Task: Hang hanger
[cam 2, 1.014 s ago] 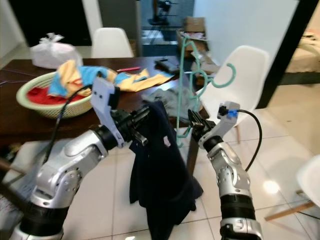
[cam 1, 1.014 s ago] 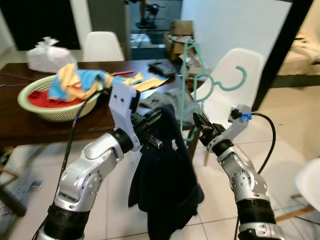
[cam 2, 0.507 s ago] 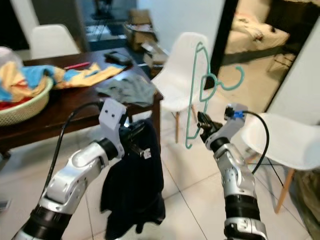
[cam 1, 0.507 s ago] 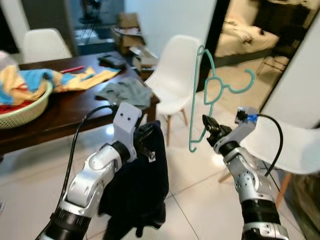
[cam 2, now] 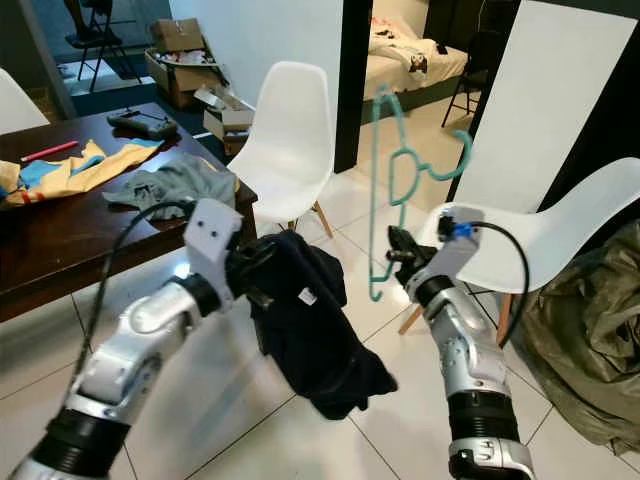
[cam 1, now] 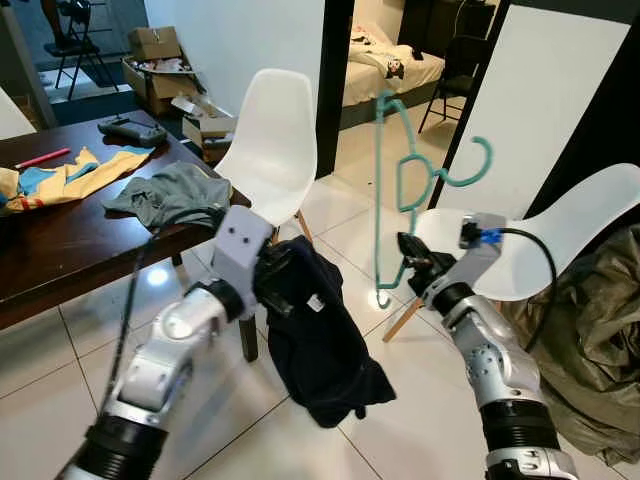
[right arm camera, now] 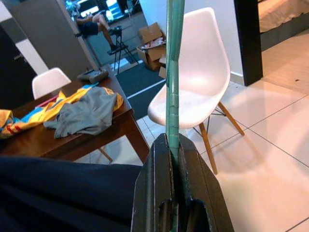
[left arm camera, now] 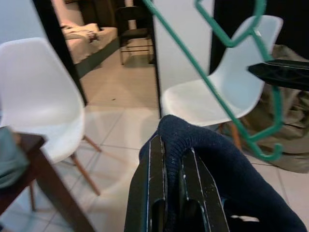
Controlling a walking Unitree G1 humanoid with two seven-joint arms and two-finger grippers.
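Hanger (cam 1: 405, 190), teal plastic, is held up on edge in the air by the right hand (cam 1: 412, 262), which is clamped tight on its lower bar; right wrist view shows both fingers (right arm camera: 159, 193) pressed against the teal bar. Its hook points toward the right, in front of a white panel (cam 1: 545, 100). The hanger is clear of the floor and not hooked on anything.

Left hand (cam 1: 283, 272) is closed on a dark navy garment (cam 1: 320, 340); in the left wrist view the fabric is pinched between the two fingers (left arm camera: 157, 193). The garment droops below the hand, bunched, its lower end above the tiled floor (cam 1: 300, 440). Garment and hanger are near each other but apart.

Around: white chair (cam 1: 265, 140) behind the left arm, second white chair (cam 1: 560, 240) behind the right arm. Dark wooden tabletop (cam 1: 60, 240) at far left carries a grey cloth (cam 1: 170, 195), a yellow and blue cloth (cam 1: 60, 180) and a red pen (cam 1: 42, 158). Olive fabric heap (cam 1: 590, 340) at far right on the floor. Cardboard boxes (cam 1: 160, 55) and a bed (cam 1: 385, 55) in the back rooms.
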